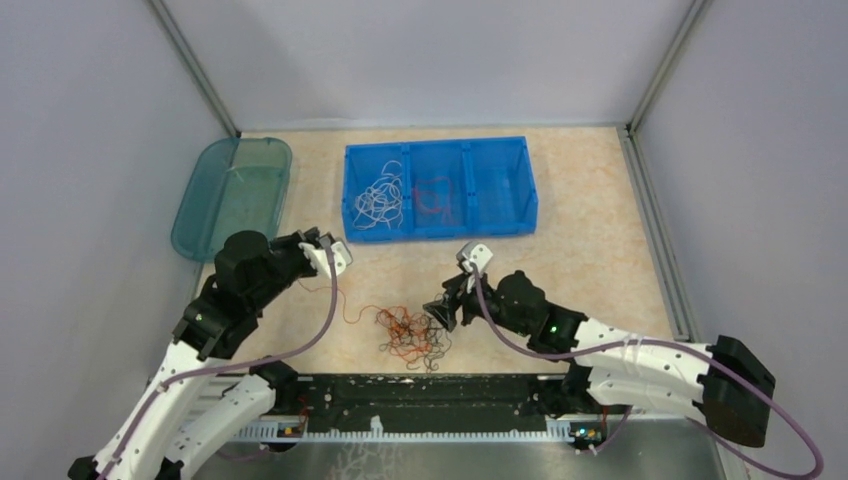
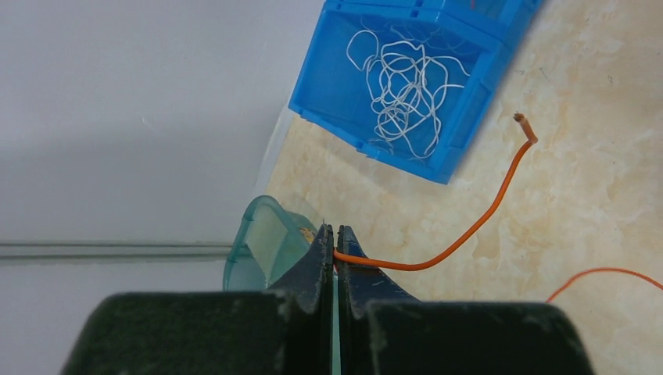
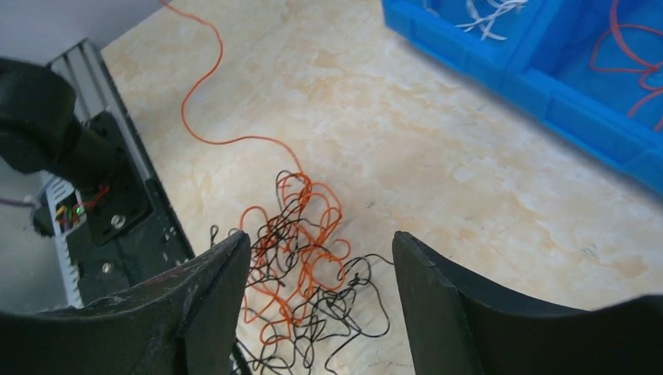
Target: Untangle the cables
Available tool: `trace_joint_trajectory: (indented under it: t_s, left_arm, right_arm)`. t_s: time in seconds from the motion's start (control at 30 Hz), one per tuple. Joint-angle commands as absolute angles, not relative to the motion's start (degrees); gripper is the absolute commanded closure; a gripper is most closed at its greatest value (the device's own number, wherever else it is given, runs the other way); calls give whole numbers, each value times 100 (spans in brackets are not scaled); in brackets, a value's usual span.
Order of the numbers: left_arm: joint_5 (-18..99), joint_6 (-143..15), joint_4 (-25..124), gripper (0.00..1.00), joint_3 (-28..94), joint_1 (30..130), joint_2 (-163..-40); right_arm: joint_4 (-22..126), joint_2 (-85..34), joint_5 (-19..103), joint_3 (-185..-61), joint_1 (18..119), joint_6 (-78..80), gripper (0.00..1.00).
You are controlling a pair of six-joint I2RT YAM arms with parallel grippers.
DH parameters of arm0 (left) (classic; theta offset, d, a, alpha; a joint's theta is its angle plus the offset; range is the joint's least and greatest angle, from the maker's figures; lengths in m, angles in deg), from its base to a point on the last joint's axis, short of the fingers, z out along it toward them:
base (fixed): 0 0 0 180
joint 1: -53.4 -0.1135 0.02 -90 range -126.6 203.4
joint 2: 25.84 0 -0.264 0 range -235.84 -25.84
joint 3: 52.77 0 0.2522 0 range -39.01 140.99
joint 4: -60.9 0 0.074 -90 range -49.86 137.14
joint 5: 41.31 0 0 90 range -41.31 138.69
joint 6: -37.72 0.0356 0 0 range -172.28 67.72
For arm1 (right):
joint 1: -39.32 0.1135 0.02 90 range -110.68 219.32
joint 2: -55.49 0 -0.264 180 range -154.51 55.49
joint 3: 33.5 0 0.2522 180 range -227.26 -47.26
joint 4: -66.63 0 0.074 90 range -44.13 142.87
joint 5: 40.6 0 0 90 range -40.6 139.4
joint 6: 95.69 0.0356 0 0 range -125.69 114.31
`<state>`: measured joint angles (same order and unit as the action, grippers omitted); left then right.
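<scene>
The cables (image 1: 410,338) lie as a tangle of thin orange and black wires on the table near its front edge. In the right wrist view the tangle (image 3: 313,262) sits just below and between the fingers of my right gripper (image 3: 320,242), which is open and holds nothing. My right gripper (image 1: 438,314) hovers at the tangle's right side. My left gripper (image 2: 336,251) is shut on an orange cable (image 2: 469,230), whose free end curls up in the air. From my left gripper (image 1: 335,260) the orange strand (image 1: 347,315) runs down to the tangle.
A blue three-compartment bin (image 1: 440,228) stands at the back, with white wires (image 1: 380,200) in its left section and red ones (image 1: 432,195) in the middle. A teal translucent tub (image 1: 232,195) lies at the back left. A black rail (image 1: 420,400) runs along the near edge.
</scene>
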<state>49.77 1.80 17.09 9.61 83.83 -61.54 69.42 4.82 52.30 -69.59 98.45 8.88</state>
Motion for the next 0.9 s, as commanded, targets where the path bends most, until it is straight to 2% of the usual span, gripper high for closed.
trace_joint_trajectory:
  t_s: [0.0,0.2,0.3,0.4,0.6,0.63,0.7,0.83,0.87]
  left_arm:
    - [4921,-121,1938,100,1280,8373,-6431]
    - [4756,-400,1901,100,1687,8372,-6738]
    - [4547,-504,1793,100,1830,8374,-6748]
    - [4421,-561,1664,100,1939,8376,-6735]
    - [4307,-497,1588,100,2002,8377,-6689]
    - [4289,-480,1574,100,2020,8377,-6676]
    - [4293,-408,1559,100,2015,8380,-6651]
    - [4475,-120,1537,100,1918,8377,-6574]
    - [4587,-11,1545,100,1889,8377,-6547]
  right_arm:
    - [6884,4,4377,-7454,10177,406,35]
    - [7154,-849,4289,-7769,10773,76,42]
    - [7288,-1435,4736,-7787,10734,93,42]
    - [7499,-2052,4543,-7789,10388,284,41]
    - [7729,-2935,4330,-7836,10348,167,38]
    - [7730,-2996,4311,-7830,10348,162,40]
    - [7693,-3032,4310,-7834,10344,146,52]
    - [7701,-2460,4626,-7646,10175,283,92]
    - [7710,-2221,4752,-7548,10094,366,98]
